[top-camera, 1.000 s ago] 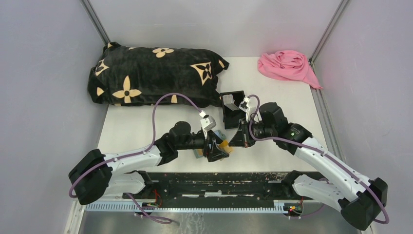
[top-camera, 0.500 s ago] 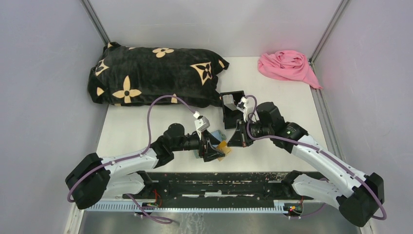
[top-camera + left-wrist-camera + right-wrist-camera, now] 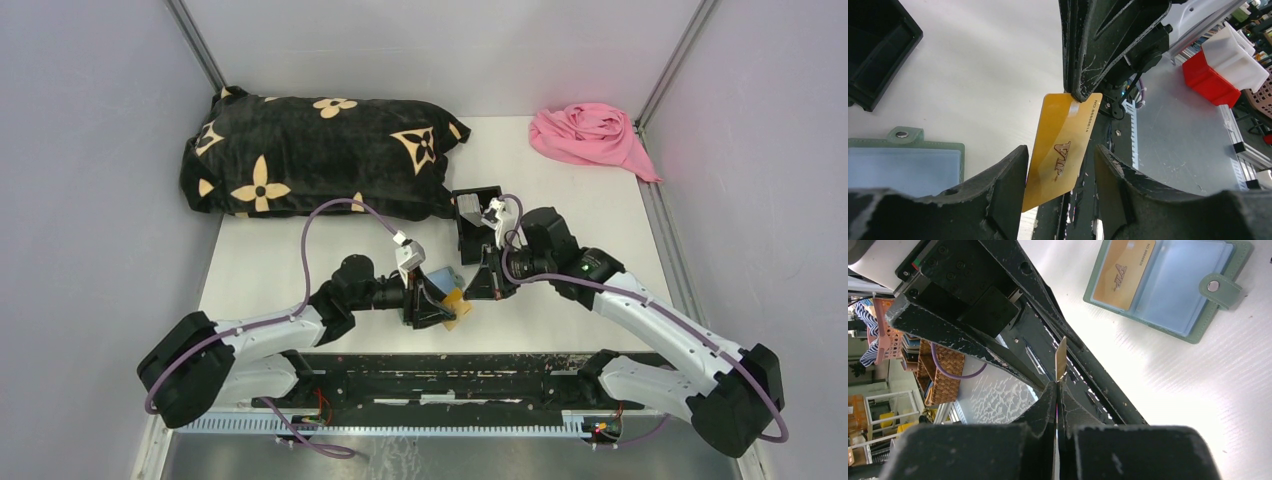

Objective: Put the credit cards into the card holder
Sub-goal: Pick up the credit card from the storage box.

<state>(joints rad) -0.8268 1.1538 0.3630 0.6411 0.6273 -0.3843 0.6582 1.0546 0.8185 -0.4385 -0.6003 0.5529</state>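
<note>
A gold credit card marked VIP hangs in the air above the table's front edge. My right gripper is shut on its top edge. My left gripper stands open around the card's lower half; the left finger is close against the card and the right finger is apart from it. In the right wrist view the card shows edge-on. The sage-green card holder lies open on the table, with another gold card in its left slot and its snap tab out to the side.
A black open-topped box stands just behind the grippers. A black pillow with tan flowers fills the back left. A pink cloth lies at the back right. The metal rail of the arm bases runs along the front.
The left gripper's jaws have narrowed around the gold card. Both grippers have shifted slightly left with it. The right gripper stays shut on the card.
</note>
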